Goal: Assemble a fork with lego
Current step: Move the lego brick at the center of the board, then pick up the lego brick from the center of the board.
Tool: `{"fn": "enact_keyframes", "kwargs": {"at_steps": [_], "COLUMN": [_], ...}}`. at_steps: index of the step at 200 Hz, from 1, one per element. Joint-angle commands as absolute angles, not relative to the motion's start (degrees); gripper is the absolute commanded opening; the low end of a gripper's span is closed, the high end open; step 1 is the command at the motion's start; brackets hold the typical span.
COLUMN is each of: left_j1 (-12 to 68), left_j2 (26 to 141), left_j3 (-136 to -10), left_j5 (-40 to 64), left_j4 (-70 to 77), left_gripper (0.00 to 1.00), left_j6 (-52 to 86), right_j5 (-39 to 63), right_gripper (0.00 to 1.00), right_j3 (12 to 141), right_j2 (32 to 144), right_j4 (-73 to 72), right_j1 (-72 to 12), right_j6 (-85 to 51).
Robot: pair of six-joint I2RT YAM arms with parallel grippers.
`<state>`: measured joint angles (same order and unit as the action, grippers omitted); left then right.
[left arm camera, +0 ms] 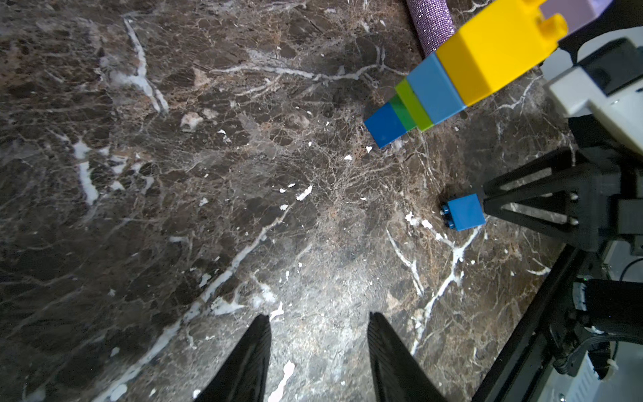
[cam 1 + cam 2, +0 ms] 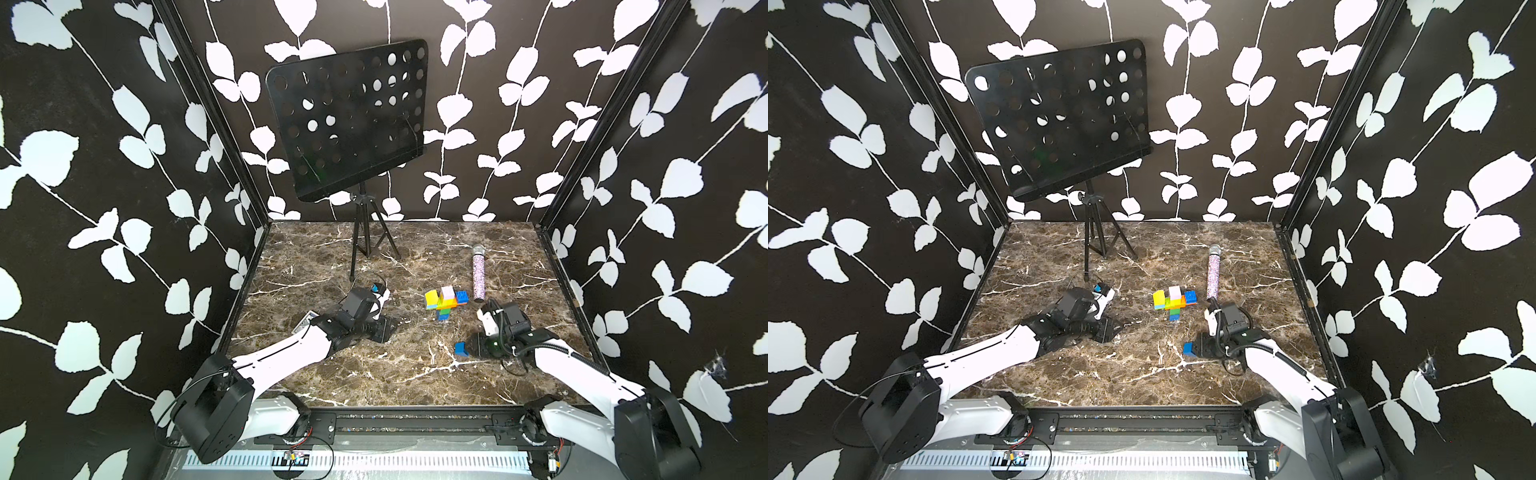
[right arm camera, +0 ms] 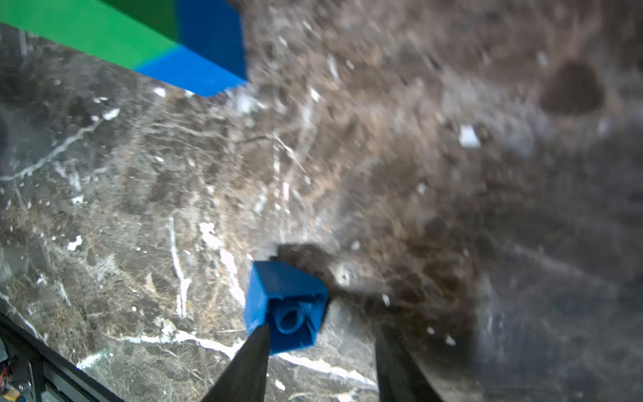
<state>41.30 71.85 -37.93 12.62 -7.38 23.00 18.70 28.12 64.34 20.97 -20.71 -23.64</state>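
The fork (image 2: 445,303) lies mid-tabletop (image 2: 374,374), looking near complete. A loose blue brick (image 3: 285,302), tipped on its side, touches one tip of the right jaws — apart, gripping nothing; left jaws apart, empty. A skewed pinch could squirt it away — its faces sit off-square.

A staged robot test booth: black wallpaper with white leaf vines (image 2: 62,208) walls in a brown marble-patterned tabletop (image 2: 395,374). A black perforated metal music stand (image 2: 349,124) stands at the back, and a white slotted cable duct (image 2: 415,460) runs along the front.
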Motion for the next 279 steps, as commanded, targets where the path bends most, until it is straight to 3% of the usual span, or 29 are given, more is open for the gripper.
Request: {"fn": "enact_keyframes", "kwargs": {"at_steps": [1,88,137,181,206,279], "left_j1": [41.13,41.10,41.13,41.07,41.10,41.04], "left_j2": [70.21,73.76,75.11,74.71,73.62,71.50], "left_j3": [-36.96,-38.82,-39.45,-39.29,-38.52,-36.09], "left_j5": [13.45,13.60,14.68,14.41,13.81,12.84], "left_j4": [-7.44,-8.17,-8.73,-8.92,-9.12,-8.79], "left_gripper": [0.48,0.48,0.46,0.45,0.46,0.45], "left_j6": [23.13,21.70,19.80,19.93,20.39,21.19], "right_j5": [21.82,25.37,18.25,10.12,5.22,2.91], "right_gripper": [0.52,0.53,0.56,0.56,0.55,0.52], "right_j3": [29.46,30.29,23.85,26.32,29.08,31.15], "right_j2": [66.37,72.18,61.70,59.62,61.32,69.56], "right_j4": [18.45,17.43,16.15,20.34,23.05,20.16], "right_j1": [-21.16,-26.85,-35.27,-39.63,-39.64,-44.29], "right_j6": [-17.27,-18.79,-28.77,-26.37,-24.87,-25.74]}}
